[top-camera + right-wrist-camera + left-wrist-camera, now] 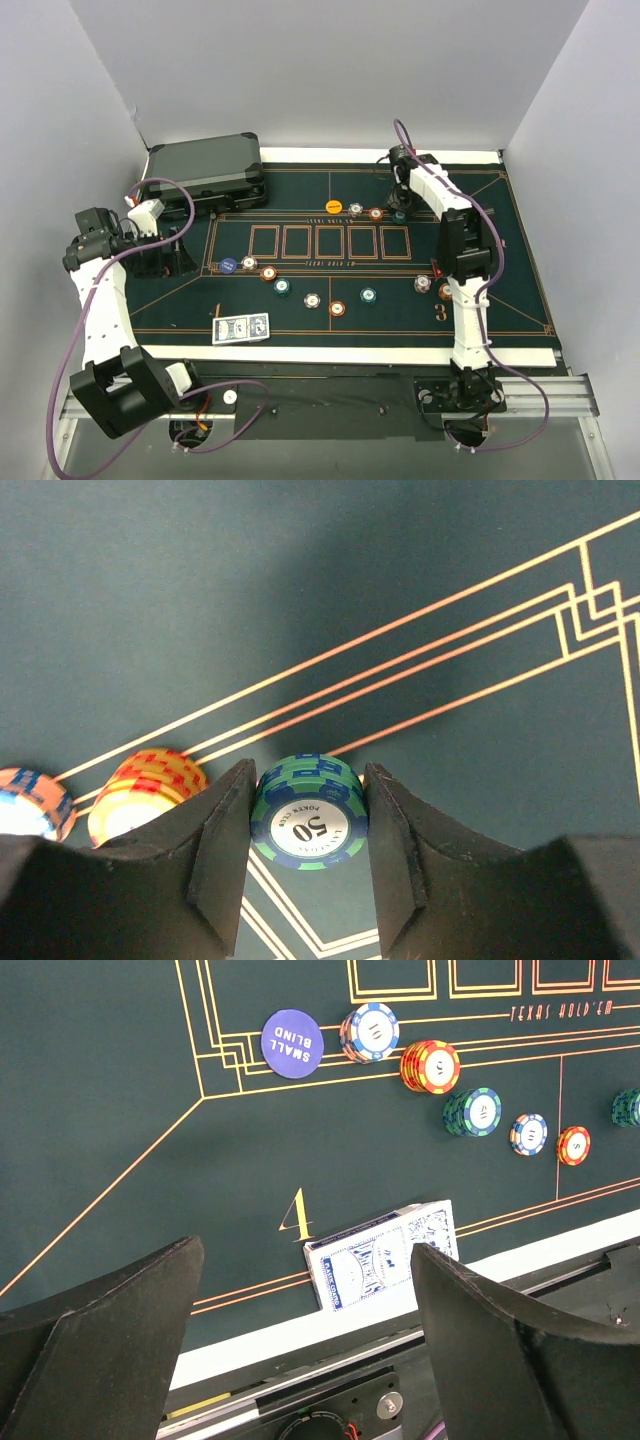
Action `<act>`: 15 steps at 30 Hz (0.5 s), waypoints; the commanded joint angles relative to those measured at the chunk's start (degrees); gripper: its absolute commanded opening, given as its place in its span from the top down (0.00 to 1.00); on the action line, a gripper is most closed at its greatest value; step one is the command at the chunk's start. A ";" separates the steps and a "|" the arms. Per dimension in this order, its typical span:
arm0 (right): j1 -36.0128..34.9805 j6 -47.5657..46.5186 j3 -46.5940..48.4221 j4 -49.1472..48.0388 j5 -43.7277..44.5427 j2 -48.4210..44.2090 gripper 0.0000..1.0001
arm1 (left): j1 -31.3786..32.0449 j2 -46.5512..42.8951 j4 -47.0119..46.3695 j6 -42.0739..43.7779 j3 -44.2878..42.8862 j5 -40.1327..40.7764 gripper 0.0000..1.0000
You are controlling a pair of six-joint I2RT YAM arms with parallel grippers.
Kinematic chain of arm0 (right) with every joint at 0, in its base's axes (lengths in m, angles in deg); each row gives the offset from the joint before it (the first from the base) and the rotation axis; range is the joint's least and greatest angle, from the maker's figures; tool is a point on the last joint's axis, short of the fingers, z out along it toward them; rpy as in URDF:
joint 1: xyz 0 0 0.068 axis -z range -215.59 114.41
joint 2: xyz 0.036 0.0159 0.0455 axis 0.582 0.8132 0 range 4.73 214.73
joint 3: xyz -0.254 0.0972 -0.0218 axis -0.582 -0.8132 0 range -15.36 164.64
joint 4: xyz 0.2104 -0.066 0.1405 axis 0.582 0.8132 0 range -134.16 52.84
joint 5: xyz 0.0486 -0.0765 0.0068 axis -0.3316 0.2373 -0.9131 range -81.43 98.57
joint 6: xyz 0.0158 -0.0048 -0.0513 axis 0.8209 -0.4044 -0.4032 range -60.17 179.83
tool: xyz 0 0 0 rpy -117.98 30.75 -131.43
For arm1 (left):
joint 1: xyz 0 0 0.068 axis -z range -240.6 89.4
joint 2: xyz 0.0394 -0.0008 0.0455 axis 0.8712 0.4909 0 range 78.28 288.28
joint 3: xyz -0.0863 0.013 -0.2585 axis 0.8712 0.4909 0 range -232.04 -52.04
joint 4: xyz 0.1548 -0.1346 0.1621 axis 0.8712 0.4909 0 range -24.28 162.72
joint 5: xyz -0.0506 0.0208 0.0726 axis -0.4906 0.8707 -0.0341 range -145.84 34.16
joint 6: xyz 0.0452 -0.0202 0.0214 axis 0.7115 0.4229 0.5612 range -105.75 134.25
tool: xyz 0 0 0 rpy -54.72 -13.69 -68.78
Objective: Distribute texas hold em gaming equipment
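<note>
My right gripper (399, 207) is at the far middle of the green poker mat (520, 260), shut on a green-and-blue "50" chip stack (308, 812) that is held just above the felt; both fingers (225, 830) press its sides. A red-yellow stack (145, 790) and an orange-blue chip (28, 802) lie just to its left. My left gripper (165, 250) is open and empty above the mat's left side. A blue-backed card deck (375, 1260) lies at the near edge by the "4"; it also shows in the top view (241, 328).
A dark grey case (205, 172) sits at the far left. A blue small-blind button (292, 1043) and several chip stacks (430, 1066) run across the near half of the mat. An orange disc (334, 207) lies at the far middle.
</note>
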 commanded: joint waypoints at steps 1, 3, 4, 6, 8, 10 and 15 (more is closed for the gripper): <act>-0.15 -0.33 4.62 3.20 0.06 2.65 0.68 | -0.32 0.74 -2.99 0.81 -0.32 -0.33 0.04; 0.03 -0.15 5.50 3.11 0.06 3.71 0.68 | -0.41 1.09 -3.08 0.72 -0.32 -0.24 0.04; 0.11 -0.07 5.85 3.11 0.15 4.06 0.67 | -0.41 1.10 -2.91 0.81 -0.49 -0.41 0.04; 0.38 -0.24 6.46 3.20 -0.20 5.12 0.67 | -0.41 1.01 -2.91 0.81 -0.76 -0.50 0.04; 0.73 -0.24 6.64 3.02 -0.11 5.47 0.63 | -0.32 0.83 -2.82 0.72 -0.93 -0.59 0.04; 0.91 -0.50 6.55 3.20 -0.20 5.56 0.54 | -0.41 0.74 -2.73 0.63 -0.93 -0.68 0.04; 0.91 -1.73 5.41 3.20 -0.99 3.46 0.37 | -0.32 0.57 -2.64 0.54 -0.58 -0.50 0.04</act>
